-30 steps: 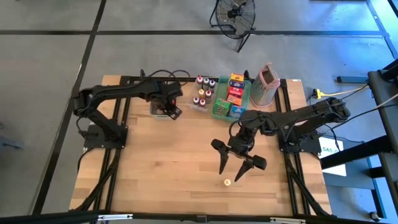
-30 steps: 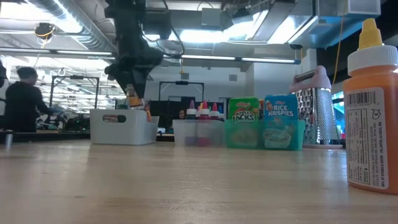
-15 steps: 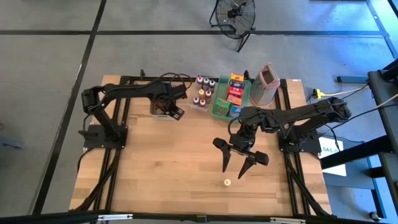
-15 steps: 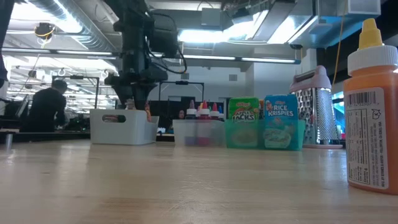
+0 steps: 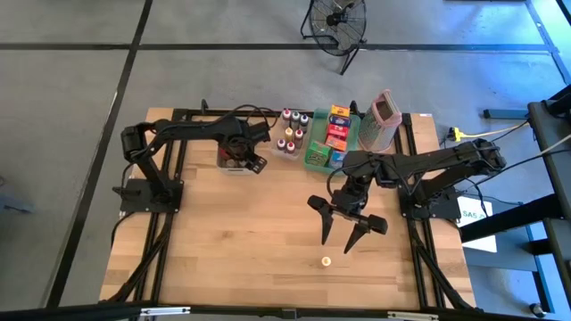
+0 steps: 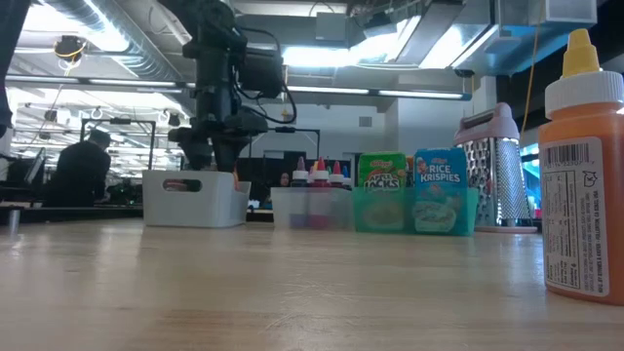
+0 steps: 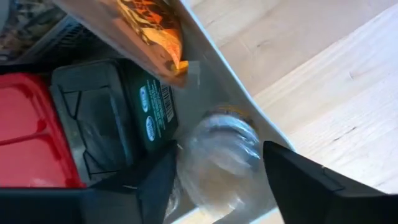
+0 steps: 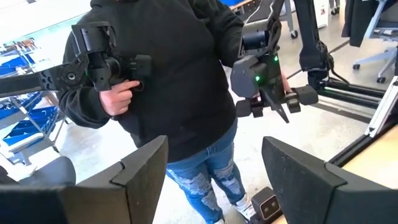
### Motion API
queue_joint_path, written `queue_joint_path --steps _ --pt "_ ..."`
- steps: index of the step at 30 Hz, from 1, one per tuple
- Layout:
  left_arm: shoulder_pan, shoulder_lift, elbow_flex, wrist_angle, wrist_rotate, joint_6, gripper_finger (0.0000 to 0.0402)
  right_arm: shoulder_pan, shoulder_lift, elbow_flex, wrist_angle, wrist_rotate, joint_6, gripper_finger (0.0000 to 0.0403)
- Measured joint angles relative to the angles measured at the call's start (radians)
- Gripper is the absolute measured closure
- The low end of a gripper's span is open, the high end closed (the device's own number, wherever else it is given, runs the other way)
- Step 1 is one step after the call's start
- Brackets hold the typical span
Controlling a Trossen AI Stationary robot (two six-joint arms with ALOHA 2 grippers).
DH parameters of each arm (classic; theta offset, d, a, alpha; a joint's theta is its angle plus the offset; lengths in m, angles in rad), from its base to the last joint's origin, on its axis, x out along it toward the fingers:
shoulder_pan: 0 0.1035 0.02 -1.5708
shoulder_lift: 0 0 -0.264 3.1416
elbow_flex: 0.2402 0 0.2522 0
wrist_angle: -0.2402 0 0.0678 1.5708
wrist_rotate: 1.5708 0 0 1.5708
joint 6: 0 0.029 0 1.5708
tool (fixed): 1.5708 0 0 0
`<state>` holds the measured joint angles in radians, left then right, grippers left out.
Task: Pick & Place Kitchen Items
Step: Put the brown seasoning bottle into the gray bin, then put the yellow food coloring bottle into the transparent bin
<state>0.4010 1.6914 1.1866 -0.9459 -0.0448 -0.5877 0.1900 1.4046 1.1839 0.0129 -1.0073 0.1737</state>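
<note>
Left gripper (image 5: 239, 160): lowered into white bin (image 5: 226, 159) near table's (image 5: 232, 232) far edge, left of centre; fingers (image 7: 311, 186) spread, set either side of clear jar (image 7: 221, 158) lying in the bin, no grip visible.
White bin contents: clear jar beside dark-lidded container (image 7: 112, 118), red lid (image 7: 28, 130), orange packet (image 7: 149, 31) overhead.
Clear bin (image 5: 293, 134): just right of white bin, at far edge; small bottles with coloured caps upright inside.
Green tray (image 5: 332, 138): next right; cereal boxes (image 6: 414, 190) upright.
Box grater (image 5: 382, 119): far right corner area, upright.
Right gripper (image 5: 346, 230): raised above table centre-right; fingers (image 5: 325, 227) spread wide, empty.
Orange bottle (image 5: 326, 261): upright near table's near edge, below right gripper's fingertips.
Beyond table: person in dark hoodie (image 8: 168, 68).
</note>
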Motion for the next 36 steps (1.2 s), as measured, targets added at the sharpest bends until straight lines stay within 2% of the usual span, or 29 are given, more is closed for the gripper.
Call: queue_joint_path --steps 5,15,24,31,36 --pt "0.001 0.0 0.0 0.0 0.0 0.006 0.0148 -0.006 0.0 0.0 -0.01 -0.002 -0.006 0.0139" --pt "0.0 -0.018 0.03 -0.001 -0.004 0.051 0.0148 -0.021 0.0 0.0 -0.01 -0.018 -0.006 0.0139" --pt "-0.001 -0.122 0.118 0.001 0.018 0.078 0.0147 -0.04 -0.016 0.0 -0.02 -0.013 0.002 0.0139" --pt "-0.037 -0.291 0.144 -0.007 0.073 0.151 0.0146 -0.041 -0.09 0.0 -0.125 0.051 0.078 0.0139" --pt "-0.088 -0.404 0.143 -0.005 0.073 0.156 0.0146 -0.013 -0.159 0.0 -0.294 0.234 0.112 0.0139"
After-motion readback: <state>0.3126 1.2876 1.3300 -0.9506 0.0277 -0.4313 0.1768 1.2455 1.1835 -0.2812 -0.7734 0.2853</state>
